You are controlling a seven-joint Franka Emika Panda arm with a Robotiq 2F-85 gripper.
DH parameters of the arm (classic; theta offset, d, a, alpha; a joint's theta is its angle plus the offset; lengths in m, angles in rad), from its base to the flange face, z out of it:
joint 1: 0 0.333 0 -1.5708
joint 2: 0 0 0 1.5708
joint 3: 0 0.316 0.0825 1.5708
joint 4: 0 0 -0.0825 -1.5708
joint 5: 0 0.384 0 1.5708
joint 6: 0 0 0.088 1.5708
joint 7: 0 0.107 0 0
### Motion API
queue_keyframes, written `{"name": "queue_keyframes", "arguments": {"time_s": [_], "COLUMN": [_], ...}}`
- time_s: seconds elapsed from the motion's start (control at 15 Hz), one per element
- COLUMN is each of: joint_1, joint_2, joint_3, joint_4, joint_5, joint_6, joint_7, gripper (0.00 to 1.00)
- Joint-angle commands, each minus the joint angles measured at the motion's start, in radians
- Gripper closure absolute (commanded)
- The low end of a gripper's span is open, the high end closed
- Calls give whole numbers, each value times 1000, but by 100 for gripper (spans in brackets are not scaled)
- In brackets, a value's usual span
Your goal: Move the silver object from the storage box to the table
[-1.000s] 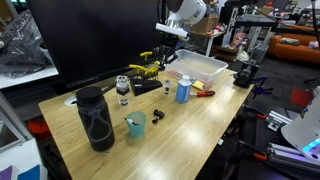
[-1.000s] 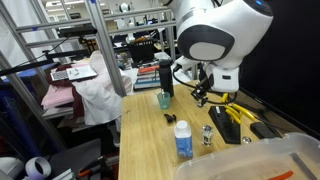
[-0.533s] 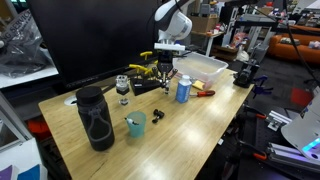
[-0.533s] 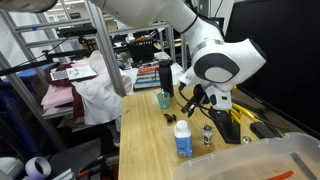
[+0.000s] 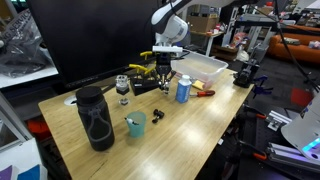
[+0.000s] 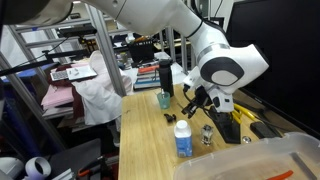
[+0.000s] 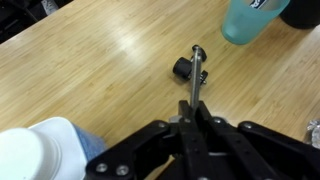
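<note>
My gripper is shut on a thin silver rod. In the wrist view the rod sticks out past the fingertips over the wood-grain table. Its far tip is next to a small black part; I cannot tell whether it touches the table. In both exterior views the gripper hangs low over the table, beside the storage box and outside it. The box also shows in an exterior view.
A blue-labelled white bottle stands close to the gripper. A teal cup, a black flask and a small jar stand on the table. Yellow and red tools lie near the box.
The arm has come down over the table, with a small sideways move, beside the bottle.
</note>
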Motion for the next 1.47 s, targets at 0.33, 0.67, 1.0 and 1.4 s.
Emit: {"name": "queue_keyframes", "arguments": {"time_s": [0.33, 0.67, 1.0, 1.4], "joint_1": [101, 170, 173, 175], "joint_2": [-52, -99, -78, -61], "joint_3": [-52, -81, -79, -71], "joint_4": [-94, -176, -188, -181], "joint_5": [-80, -172, -220, -266], "joint_6": [160, 375, 416, 405], "joint_7": [109, 262, 365, 411], "gripper": [98, 98, 98, 98]}}
